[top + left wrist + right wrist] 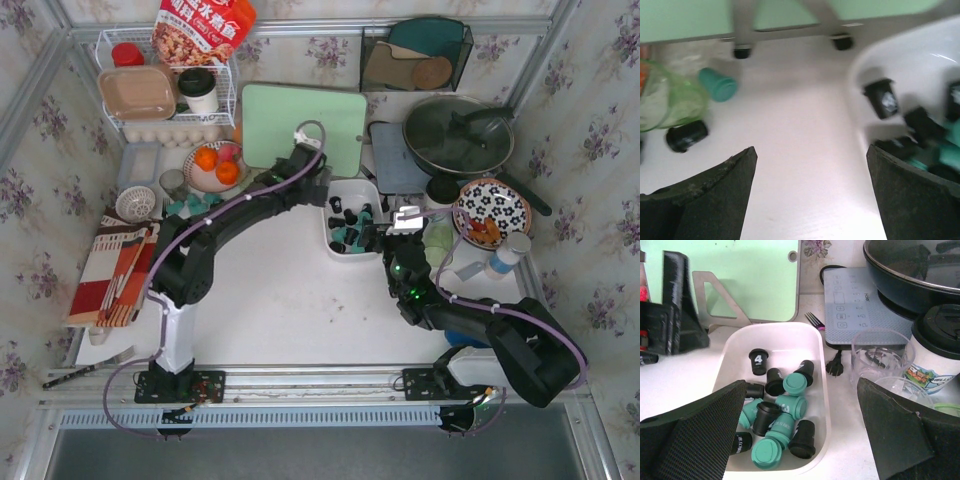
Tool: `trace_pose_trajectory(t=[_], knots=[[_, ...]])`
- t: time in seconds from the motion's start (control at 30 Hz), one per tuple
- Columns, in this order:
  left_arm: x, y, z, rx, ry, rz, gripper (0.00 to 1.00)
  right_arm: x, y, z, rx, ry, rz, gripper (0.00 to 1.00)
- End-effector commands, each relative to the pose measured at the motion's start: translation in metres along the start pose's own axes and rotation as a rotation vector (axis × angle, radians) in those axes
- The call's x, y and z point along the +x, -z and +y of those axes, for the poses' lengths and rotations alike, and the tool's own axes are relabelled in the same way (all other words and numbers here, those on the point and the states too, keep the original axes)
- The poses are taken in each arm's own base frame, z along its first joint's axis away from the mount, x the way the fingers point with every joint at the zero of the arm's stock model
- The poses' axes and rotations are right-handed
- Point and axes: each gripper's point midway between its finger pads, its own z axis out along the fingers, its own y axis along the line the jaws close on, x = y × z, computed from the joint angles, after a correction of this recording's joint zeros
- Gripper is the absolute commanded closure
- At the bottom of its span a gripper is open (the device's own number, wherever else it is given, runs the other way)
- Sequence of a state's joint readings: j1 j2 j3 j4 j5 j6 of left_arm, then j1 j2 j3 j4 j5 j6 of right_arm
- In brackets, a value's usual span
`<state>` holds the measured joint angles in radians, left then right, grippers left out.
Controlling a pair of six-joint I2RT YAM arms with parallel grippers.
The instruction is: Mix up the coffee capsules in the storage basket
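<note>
Right gripper (pixel 800 385) fingers spread wide, empty, beside storage basket (pixel 785 335) on its right side. Left gripper (pixel 811 150) spread too, empty. Coffee capsules (pixel 790 407) inside look light, hard, slippery. Pinch round sides.

One basket (pixel 823 385) holds about seven black pods (pixel 758 362) and five teal pods (pixel 795 384) in view. Two oranges (pixel 206 158) sit far left.

The white desk (pixel 290 300) bears the storage basket (pixel 785 337) near its middle, with a pale green cutting board (pixel 275 125) behind it and a grey hob (pixel 395 165) to its right. A striped cloth (pixel 110 275) lies at the left edge. A teal capsule (pixel 717 84) and a black capsule (pixel 686 136) lie loose on the surface, seemingly just beside a green-tinted glass (pixel 665 100).
</note>
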<state>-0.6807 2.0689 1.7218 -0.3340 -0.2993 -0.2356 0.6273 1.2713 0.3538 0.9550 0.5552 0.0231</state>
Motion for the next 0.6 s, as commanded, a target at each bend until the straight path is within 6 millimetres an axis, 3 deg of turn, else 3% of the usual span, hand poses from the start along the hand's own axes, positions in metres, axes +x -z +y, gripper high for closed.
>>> trace_pose_trajectory(t=[0.0, 0.27, 0.57], knots=[[0.000, -0.009, 0.049, -0.133, 0.110, 0.008, 0.09, -0.005, -0.003, 0.005, -0.015, -0.023, -0.018, 0.00], [0.007, -0.070, 0.101, -0.247, 0.209, 0.080, 0.14, 0.000, -0.005, 0.009, -0.034, -0.011, 0.000, 0.00], [0.015, -0.099, 0.131, -0.333, 0.221, 0.124, 0.19, 0.004, -0.006, 0.014, -0.054, -0.007, 0.011, 0.00]])
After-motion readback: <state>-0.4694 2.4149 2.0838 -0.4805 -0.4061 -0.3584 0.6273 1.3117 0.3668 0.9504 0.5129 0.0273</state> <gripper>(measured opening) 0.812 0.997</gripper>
